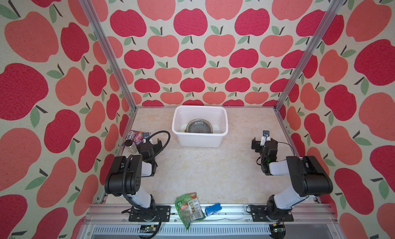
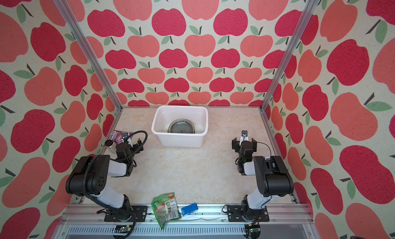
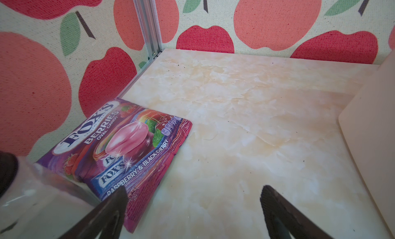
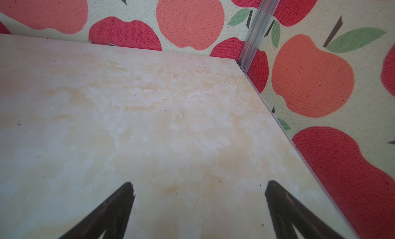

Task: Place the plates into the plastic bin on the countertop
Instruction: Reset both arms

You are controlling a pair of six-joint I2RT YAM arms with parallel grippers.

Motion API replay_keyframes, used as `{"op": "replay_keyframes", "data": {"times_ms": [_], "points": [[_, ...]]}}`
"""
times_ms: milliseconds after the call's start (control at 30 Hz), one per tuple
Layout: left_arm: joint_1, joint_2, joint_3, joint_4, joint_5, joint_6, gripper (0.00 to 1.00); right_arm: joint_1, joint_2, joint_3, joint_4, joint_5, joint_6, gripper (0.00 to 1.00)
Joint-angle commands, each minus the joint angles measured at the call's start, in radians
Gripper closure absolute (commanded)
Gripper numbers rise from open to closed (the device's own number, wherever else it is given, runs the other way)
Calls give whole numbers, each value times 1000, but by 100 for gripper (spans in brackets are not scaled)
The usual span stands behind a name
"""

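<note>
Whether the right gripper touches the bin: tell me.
Apart. The right wrist view shows the right gripper open over bare countertop; in a top view, countertop separates it from the bin.

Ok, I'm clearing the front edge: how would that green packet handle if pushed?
The green packet looks crumpled and flat, so probably floppy and light. It lies across the front rail, so a push might slide it off.

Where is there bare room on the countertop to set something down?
Free: beige marble countertop between white plastic bin and green snack packet, also ahead of right gripper. Crowded: purple candy bag and clear jar by left gripper.
</note>
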Motion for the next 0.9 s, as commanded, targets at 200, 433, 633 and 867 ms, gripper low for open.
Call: {"op": "replay_keyframes", "data": {"times_ms": [200,433,633,867], "points": [[-2,0,22,-13,-7,2,1,8,11,-10,43,-21,-1,1],[-1,0,25,-19,-7,3,1,-25,1,7,-9,-94,22,1],[0,0,25,-20,-5,2,1,-30,3,16,-26,-102,23,1],[1,0,26,-20,-4,1,1,-60,-9,26,-66,-260,12,1]]}}
